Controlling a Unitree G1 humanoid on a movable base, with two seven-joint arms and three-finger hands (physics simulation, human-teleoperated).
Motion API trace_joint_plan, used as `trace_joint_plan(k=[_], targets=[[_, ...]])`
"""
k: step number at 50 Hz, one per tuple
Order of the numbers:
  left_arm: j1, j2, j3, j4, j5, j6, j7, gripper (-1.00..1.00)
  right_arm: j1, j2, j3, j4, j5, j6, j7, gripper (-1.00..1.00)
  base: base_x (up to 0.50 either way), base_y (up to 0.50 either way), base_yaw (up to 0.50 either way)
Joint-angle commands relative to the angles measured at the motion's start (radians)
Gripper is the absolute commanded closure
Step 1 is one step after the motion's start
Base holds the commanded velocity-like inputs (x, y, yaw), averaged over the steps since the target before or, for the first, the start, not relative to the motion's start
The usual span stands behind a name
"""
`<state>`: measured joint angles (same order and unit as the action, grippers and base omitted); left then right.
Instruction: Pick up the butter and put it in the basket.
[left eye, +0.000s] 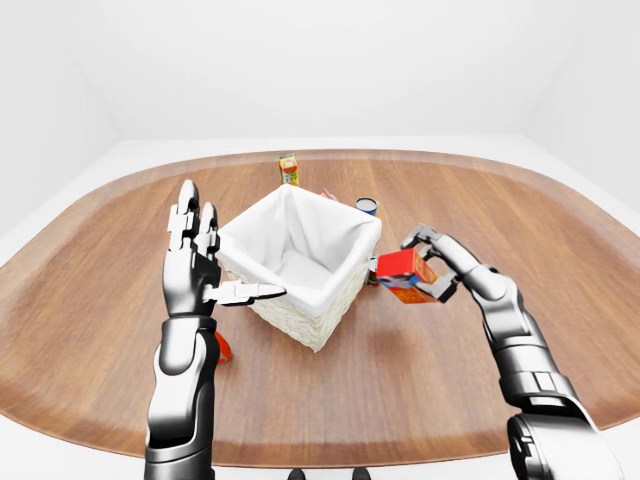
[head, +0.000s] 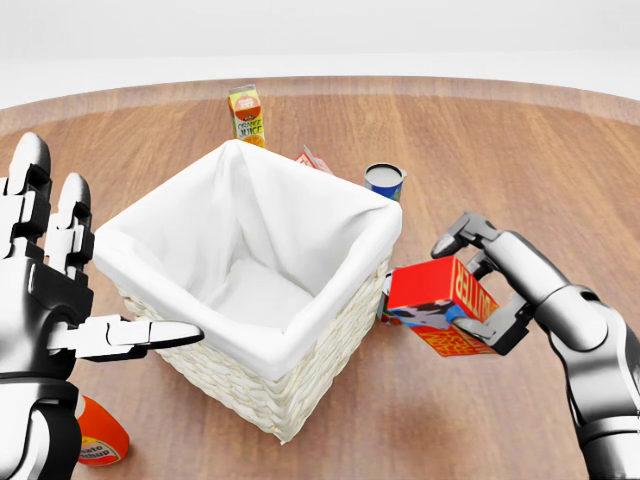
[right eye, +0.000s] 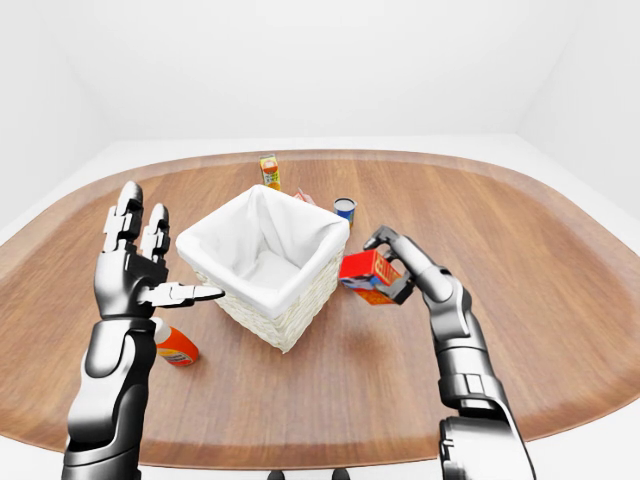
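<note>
Right hand (head: 478, 285) clamped on the butter box (head: 440, 304), fingers wrapped over its top and far end, at right of centre in the head view. Red carton lifted clear of the wooden table (head: 520, 150), tilted, hanging just beside the right wall of the basket (head: 300, 375), with its near corner close to the rim but outside it. Left hand (head: 50, 290) raised at the left edge of the head view, spread wide, fingers pointing up and thumb stretched toward the basket's left wall, gripping nothing. White cloth lining (head: 260, 230) draped over the wicker rim, nothing visible inside. Orange juice carton (head: 246, 114) standing upright at upper centre, beyond the basket. Blue-sided can (head: 384, 180) standing just past the basket's upper right corner; small red-and-white pack (head: 313, 159) peeking out behind the rim. Orange bottle (head: 98, 434) lying at lower left, partly hidden by the left forearm.
</note>
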<state>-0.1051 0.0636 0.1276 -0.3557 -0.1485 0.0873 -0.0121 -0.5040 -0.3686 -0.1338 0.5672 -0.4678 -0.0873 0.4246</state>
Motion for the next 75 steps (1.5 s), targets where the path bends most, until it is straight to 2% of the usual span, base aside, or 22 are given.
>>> trace_joint_plan(k=[1,8,16,19,27,29,44,46,48,52,55,57,60,64,66,74,75], targets=[[0.002,-0.001,-0.001,-0.006,0.002,0.0,0.001,-1.0,-0.104,-0.004,-0.049,-0.196,0.164,0.0,-0.001,1.0,0.0,0.0,0.0],[0.005,-0.001,-0.002,-0.009,0.003,0.0,-0.001,-1.0,-0.213,-0.005,-0.038,-0.246,0.218,0.002,-0.028,1.0,0.0,0.0,0.0],[0.005,-0.001,0.0,-0.011,0.003,0.0,-0.001,-1.0,-0.316,0.01,-0.015,-0.234,0.241,0.057,-0.054,1.0,0.0,0.0,0.0],[0.005,-0.001,0.0,-0.012,0.003,0.0,-0.001,-1.0,-0.36,0.018,-0.006,-0.212,0.25,0.065,-0.065,1.0,0.0,0.0,0.0],[0.003,-0.001,0.0,-0.008,0.003,0.0,-0.002,-1.0,-0.45,0.059,0.024,-0.151,0.267,0.065,-0.073,1.0,0.0,0.0,0.0],[0.004,-0.001,-0.002,-0.009,0.005,0.0,-0.002,-1.0,-0.464,0.07,0.032,-0.136,0.266,0.056,-0.076,1.0,0.0,0.0,0.0],[0.008,-0.002,0.0,-0.01,0.001,0.0,-0.004,-1.0,-0.493,0.173,0.078,-0.175,0.271,0.086,-0.08,1.0,0.0,0.0,0.0],[0.009,-0.002,-0.001,-0.011,0.001,0.0,-0.004,-1.0,-0.491,0.185,0.08,-0.182,0.279,0.096,-0.077,1.0,0.0,0.0,0.0],[0.01,-0.003,-0.001,-0.011,0.001,0.0,-0.004,-1.0,-0.486,0.203,0.081,-0.187,0.3,0.121,-0.078,1.0,0.0,0.0,0.0],[0.012,-0.003,-0.002,-0.015,0.002,0.0,-0.003,-1.0,-0.467,0.223,0.091,-0.186,0.316,0.129,-0.082,1.0,0.0,0.0,0.0],[0.014,-0.005,-0.005,-0.012,0.004,0.0,-0.004,-1.0,-0.455,0.247,0.096,-0.183,0.342,0.156,-0.088,1.0,0.0,0.0,0.0],[0.011,-0.004,-0.006,-0.013,0.005,0.0,-0.004,-1.0,-0.454,0.257,0.104,-0.163,0.341,0.137,-0.098,1.0,0.0,0.0,0.0],[0.009,-0.004,-0.004,-0.012,0.003,0.0,-0.005,-1.0,-0.46,0.27,0.105,-0.143,0.361,0.133,-0.092,1.0,0.0,0.0,0.0],[0.005,-0.002,-0.001,-0.013,0.0,0.0,-0.005,-1.0,-0.467,0.277,0.107,-0.099,0.374,0.106,-0.088,1.0,0.0,0.0,0.0],[0.004,-0.002,0.0,-0.011,-0.001,0.0,-0.005,-1.0,-0.478,0.286,0.097,-0.071,0.403,0.109,-0.091,1.0,0.0,0.0,0.0],[0.003,-0.001,0.0,-0.01,-0.002,0.0,-0.004,-1.0,-0.513,0.297,0.1,0.038,0.452,0.049,-0.111,1.0,0.0,0.0,0.0],[0.003,-0.002,0.0,-0.009,-0.002,0.0,-0.003,-1.0,-0.52,0.304,0.098,0.063,0.46,0.03,-0.115,1.0,0.0,0.0,0.0]])
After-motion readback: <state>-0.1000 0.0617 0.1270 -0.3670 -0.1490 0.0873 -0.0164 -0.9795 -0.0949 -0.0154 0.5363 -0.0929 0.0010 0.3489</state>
